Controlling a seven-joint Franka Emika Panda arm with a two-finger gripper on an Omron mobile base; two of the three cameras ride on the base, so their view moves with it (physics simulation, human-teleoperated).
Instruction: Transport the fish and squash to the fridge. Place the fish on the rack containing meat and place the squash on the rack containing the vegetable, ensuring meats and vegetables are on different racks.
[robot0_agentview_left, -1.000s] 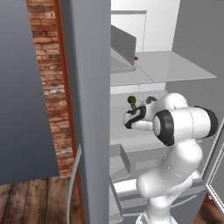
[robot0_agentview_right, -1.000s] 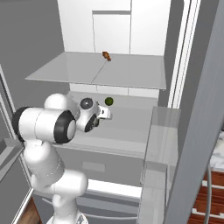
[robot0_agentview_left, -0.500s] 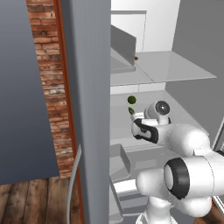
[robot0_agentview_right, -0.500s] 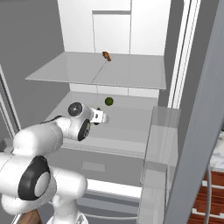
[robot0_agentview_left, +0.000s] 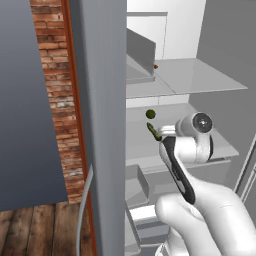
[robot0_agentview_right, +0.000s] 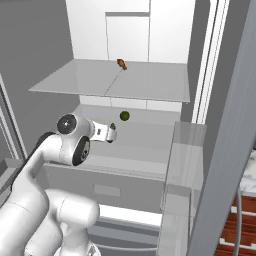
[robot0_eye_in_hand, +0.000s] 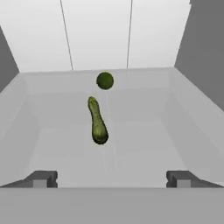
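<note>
The squash (robot0_eye_in_hand: 97, 122), long and dark olive green, lies flat on the fridge's lower shelf (robot0_eye_in_hand: 144, 148). Just behind it rests the vegetable (robot0_eye_in_hand: 105, 81), a small round green ball. My gripper (robot0_eye_in_hand: 111, 179) is open and empty, a short way in front of the squash's near end and not touching it. From the left base view the squash (robot0_agentview_left: 153, 131) sits below the ball (robot0_agentview_left: 150, 114), with my white hand right beside it. The fish (robot0_agentview_right: 121, 63), a small reddish-brown piece, lies on the upper shelf (robot0_agentview_right: 100, 80) near the back.
The fridge's open door (robot0_agentview_left: 102, 125) stands close on the left, with a brick wall (robot0_agentview_left: 55, 75) behind it. A door bin (robot0_agentview_right: 182, 150) juts out on the right. A drawer front (robot0_agentview_right: 105, 182) sits below the lower shelf. My arm's elbow (robot0_agentview_right: 70, 145) bulks in front.
My hand has drawn back from the ball and squash toward the shelf's front, and the elbow has swung down toward the cameras. The squash now lies on the lower shelf; the ball and fish stay where they were.
</note>
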